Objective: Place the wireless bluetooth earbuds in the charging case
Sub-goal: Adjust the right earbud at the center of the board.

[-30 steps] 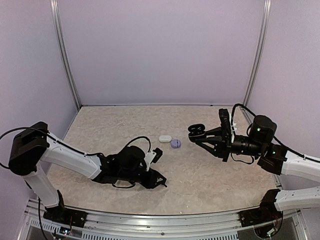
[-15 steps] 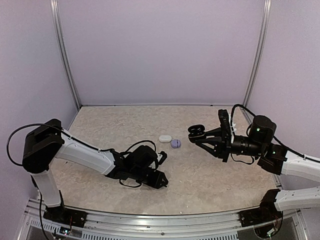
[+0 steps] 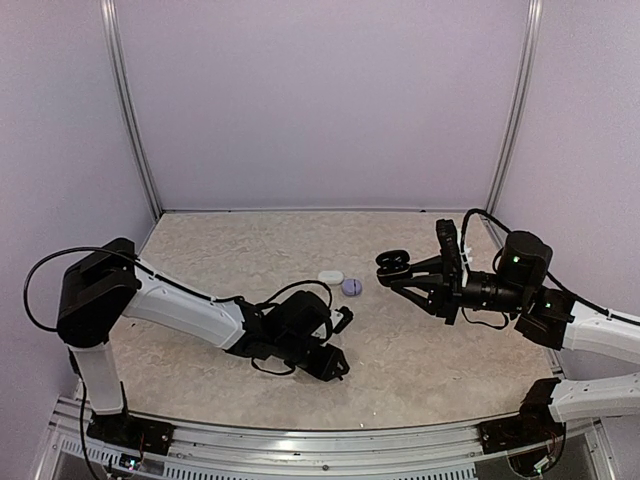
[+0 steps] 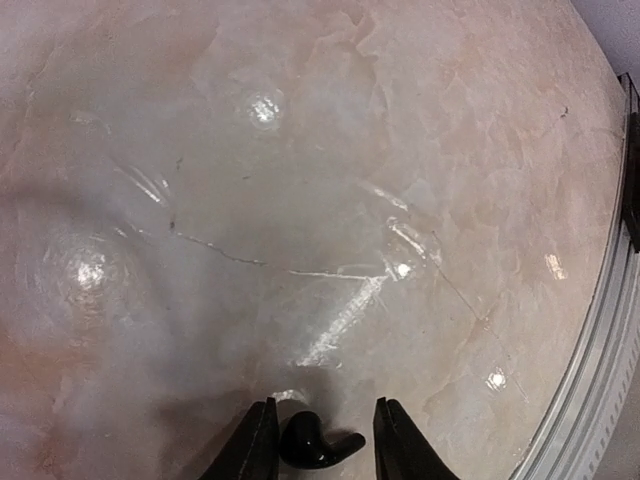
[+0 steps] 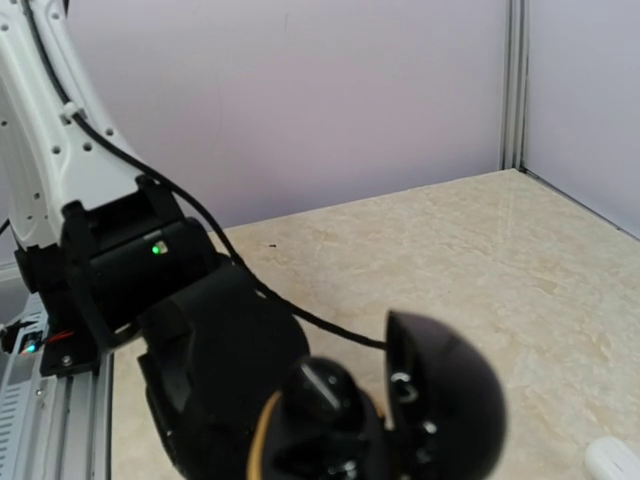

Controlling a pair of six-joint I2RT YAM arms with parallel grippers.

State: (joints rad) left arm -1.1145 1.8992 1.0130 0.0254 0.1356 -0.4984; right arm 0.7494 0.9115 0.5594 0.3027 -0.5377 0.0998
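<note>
bracketing black earbud (image 4: 312, 446), left hand (image 4: 325, 412), wrist-view only

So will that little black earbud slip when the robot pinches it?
It might. The black earbud looks glossy and rounded, so the fingers could squeeze it out. It is tiny, so probably light and easily nudged along the shiny table.

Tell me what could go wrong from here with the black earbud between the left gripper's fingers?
The black earbud is tiny and rounded; the left gripper flanks it on the table, so it may squirt out or be pinched askew.
The right gripper holds the open black case in the air; a crooked earbud could miss its seat and fall.
The white case and lavender case lie near the left arm and might be knocked.
</note>
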